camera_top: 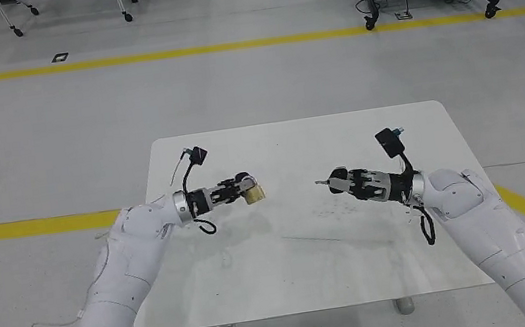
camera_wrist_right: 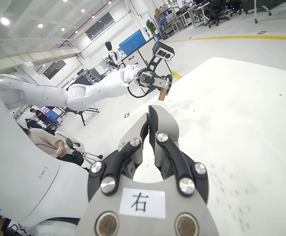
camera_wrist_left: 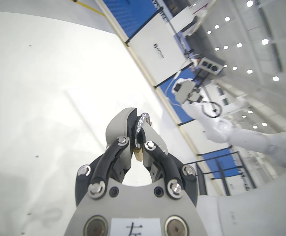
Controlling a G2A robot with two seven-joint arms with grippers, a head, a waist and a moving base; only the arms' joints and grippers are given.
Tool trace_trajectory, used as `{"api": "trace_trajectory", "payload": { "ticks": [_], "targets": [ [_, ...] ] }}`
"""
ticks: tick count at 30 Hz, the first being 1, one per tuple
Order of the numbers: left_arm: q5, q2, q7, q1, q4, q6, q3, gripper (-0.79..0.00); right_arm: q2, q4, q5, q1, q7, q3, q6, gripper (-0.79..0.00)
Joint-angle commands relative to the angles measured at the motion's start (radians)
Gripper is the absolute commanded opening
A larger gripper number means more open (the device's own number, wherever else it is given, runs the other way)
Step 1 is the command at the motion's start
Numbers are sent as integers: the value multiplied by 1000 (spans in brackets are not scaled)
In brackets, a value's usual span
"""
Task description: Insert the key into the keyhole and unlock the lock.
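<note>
The pickup is done but the joining is not: the left gripper (camera_wrist_left: 140,118) is clamped on the lock (camera_wrist_right: 162,95), while the right gripper (camera_wrist_right: 150,111), pinched on the key (camera_top: 321,183), faces the lock from well apart, so inserting and turning remain.

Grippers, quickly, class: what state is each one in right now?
Left gripper: closed on the brass padlock with silver shackle.
Right gripper: closed on a small metal key.

We see an open gap over mid table (camera_top: 308,268); left gripper (camera_top: 244,188) with lock (camera_top: 256,194) and right gripper (camera_top: 336,180) with key (camera_top: 321,183) bound it.
</note>
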Motion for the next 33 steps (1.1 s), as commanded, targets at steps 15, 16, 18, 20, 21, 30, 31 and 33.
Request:
{"api": "trace_trajectory", "payload": {
  "ticks": [15, 16, 18, 20, 21, 30, 31, 33],
  "targets": [
    [-287, -15, -205, -22, 34, 498, 21, -785, 0, 0, 0, 0, 0, 0, 0, -785],
    [-320, -20, -226, -41, 57, 548, 22, -785, 0, 0, 0, 0, 0, 0, 0, -785],
    [-397, -34, -245, -68, 105, 644, 27, -785, 0, 0, 0, 0, 0, 0, 0, -785],
    [-384, -42, -222, -104, 152, 672, 42, -785, 0, 0, 0, 0, 0, 0, 0, -785],
    [-384, -42, -222, -104, 152, 672, 42, -785, 0, 0, 0, 0, 0, 0, 0, -785],
    [-384, -42, -222, -104, 152, 672, 42, -785, 0, 0, 0, 0, 0, 0, 0, -785],
    [-384, -42, -222, -104, 152, 672, 42, -785, 0, 0, 0, 0, 0, 0, 0, -785],
    [-384, -42, -180, -86, 146, 688, 42, -785, 0, 0, 0, 0, 0, 0, 0, -785]
  ]
}}
